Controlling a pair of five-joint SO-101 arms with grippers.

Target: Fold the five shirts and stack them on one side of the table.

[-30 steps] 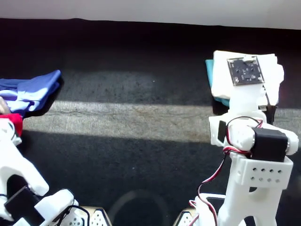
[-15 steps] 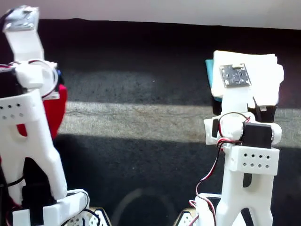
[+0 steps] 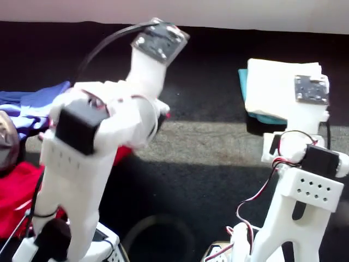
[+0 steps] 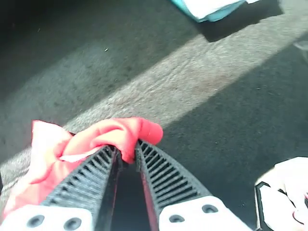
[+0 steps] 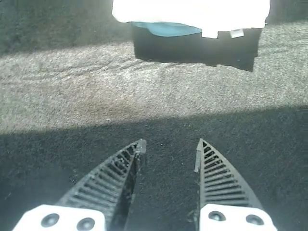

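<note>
Left gripper: black ribbed jaws closed tight on a bunched fold of the red cotton shirt, cloth pinched betw. the tips, rest of it trailing back under the wrist. Left arm: white, now up and leaning in toward table centre. 1 s ago it sat low at the near left corner; 0.5 s ago it stood over the left edge w/ red cloth beneath it. The red shirt has come along, dragged from the left edge, most of it lying at the near left. Right gripper: jaws apart, holding nothing, well above the dark grey felt-like table cover near its sunlit band. Right arm has drifted a little toward its own side since 1 s ago. Folded stack, white shirt on top w/ teal shirt edge showing below: far right of table, unmoved in all three high frames (no. of layers cannot be told). Blue crumpled shirt: far left, unfolded, same spot as 1 s ago. Status, est.: red shirt being brought to the open middle for spreading and folding; at least 2 items stacked, red in hand, blue waiting, so roughly halfway. The free right gripper is still far from the red shirt.
</note>
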